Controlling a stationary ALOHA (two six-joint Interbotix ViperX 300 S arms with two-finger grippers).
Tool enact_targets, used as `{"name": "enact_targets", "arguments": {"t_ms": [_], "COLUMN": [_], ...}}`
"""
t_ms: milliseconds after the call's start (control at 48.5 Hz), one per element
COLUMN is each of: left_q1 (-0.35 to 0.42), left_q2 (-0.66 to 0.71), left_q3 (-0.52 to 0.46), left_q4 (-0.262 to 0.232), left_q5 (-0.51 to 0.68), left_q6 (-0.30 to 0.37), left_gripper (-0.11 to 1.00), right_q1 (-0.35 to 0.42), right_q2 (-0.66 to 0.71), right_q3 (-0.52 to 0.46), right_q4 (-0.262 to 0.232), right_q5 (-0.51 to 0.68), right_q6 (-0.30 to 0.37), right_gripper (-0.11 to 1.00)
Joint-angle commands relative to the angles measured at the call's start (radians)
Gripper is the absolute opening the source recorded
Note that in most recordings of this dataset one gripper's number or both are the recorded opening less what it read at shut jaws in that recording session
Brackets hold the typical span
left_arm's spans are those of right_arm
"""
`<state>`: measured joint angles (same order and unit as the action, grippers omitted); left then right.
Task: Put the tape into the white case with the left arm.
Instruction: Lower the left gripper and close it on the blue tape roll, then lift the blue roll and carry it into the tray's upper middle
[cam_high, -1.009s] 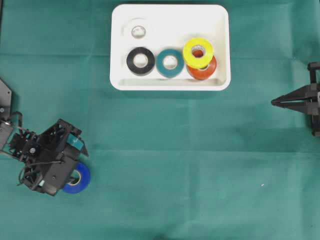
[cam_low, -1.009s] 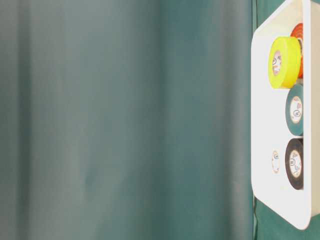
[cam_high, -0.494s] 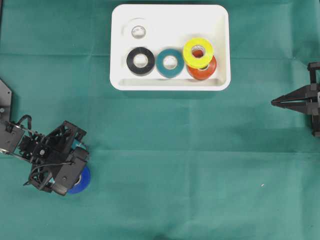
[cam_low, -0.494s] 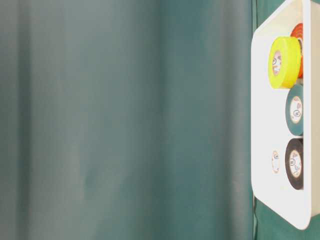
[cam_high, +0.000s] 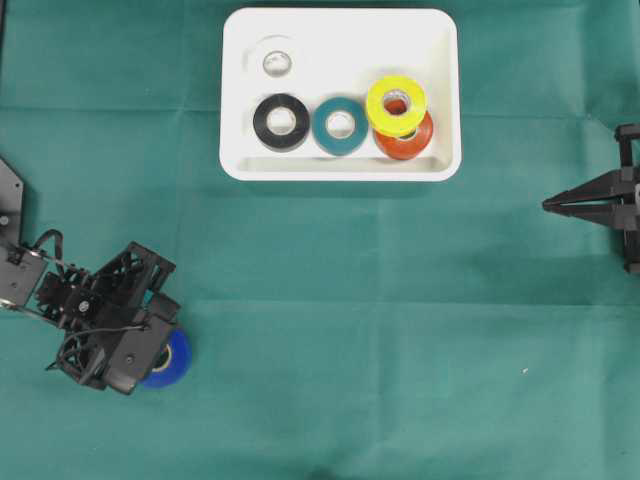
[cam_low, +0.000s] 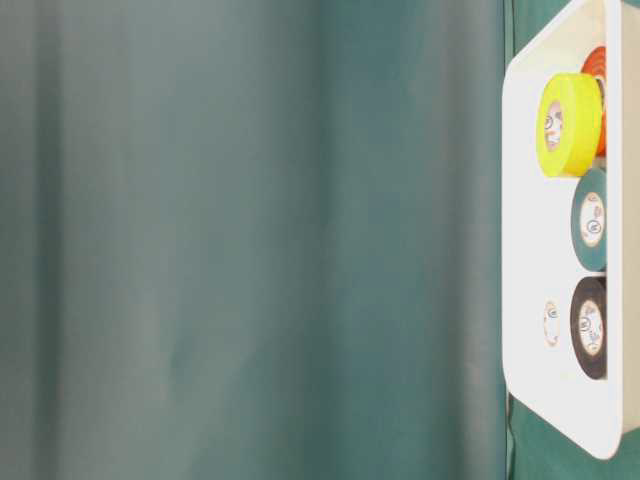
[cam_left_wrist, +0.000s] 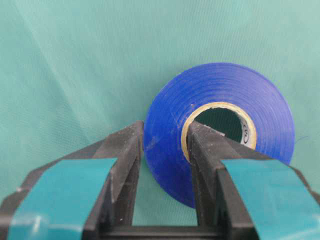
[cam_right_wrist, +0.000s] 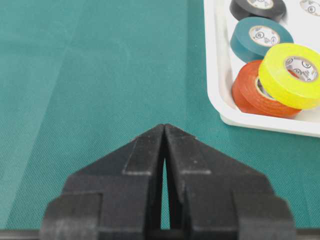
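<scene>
Overhead: 5 rolls in white case (cam_high: 340, 165), 1 blue tape (cam_high: 170, 358) outside.

Green cloth (cam_high: 400, 300) covers the whole counter, with faint fold creases running across it and a tiny white speck (cam_high: 525, 371) toward the near right corner. Up by the far edge sits a cluster of rolls: black roll (cam_high: 281, 122) lying flat, teal roll (cam_high: 341, 126) flat just beside it, and the yellow roll (cam_high: 396, 104) tilted, propped on the orange roll (cam_high: 404, 140). Behind the black one lies a pale white roll (cam_high: 274, 62), apart from the others.
</scene>
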<state>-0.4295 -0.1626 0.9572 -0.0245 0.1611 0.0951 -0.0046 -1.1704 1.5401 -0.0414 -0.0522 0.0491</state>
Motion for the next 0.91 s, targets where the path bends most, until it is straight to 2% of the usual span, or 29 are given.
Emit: {"name": "enact_targets", "arguments": {"t_ms": [0,268,474,721,886], "left_q1": [-0.003,0.031,0.084,0.244,0.382], "left_q2": [-0.067,-0.213,-0.256,-0.209,-0.158], "left_q3": [-0.043,-0.083,-0.075,-0.086,-0.117], "left_q4": [-0.002,0.0,0.0,0.003,0.003], "left_q5": [0.025,0.207,0.233,0.179,0.144], "left_q6": [-0.005,-0.005,0.0,0.012,0.06], "left_gripper": [0.24,0.24,0.24,0.24,0.24], "right_q1": [0.0,0.0,0.0,-0.002,0.0], "right_q2": [0.008,0.008,0.008,0.009,0.009], "right_q3": [-0.011,-0.011,-0.011,-0.011,-0.011], "right_q4": [0.0,0.0,0.0,-0.002,0.0], "right_q5": [-0.011,-0.011,-0.011,-0.011,-0.011], "right_q6": [0.0,0.0,0.0,0.0,0.0], "right_gripper": [-0.09,-0.09,-0.09,-0.09,-0.09]}}
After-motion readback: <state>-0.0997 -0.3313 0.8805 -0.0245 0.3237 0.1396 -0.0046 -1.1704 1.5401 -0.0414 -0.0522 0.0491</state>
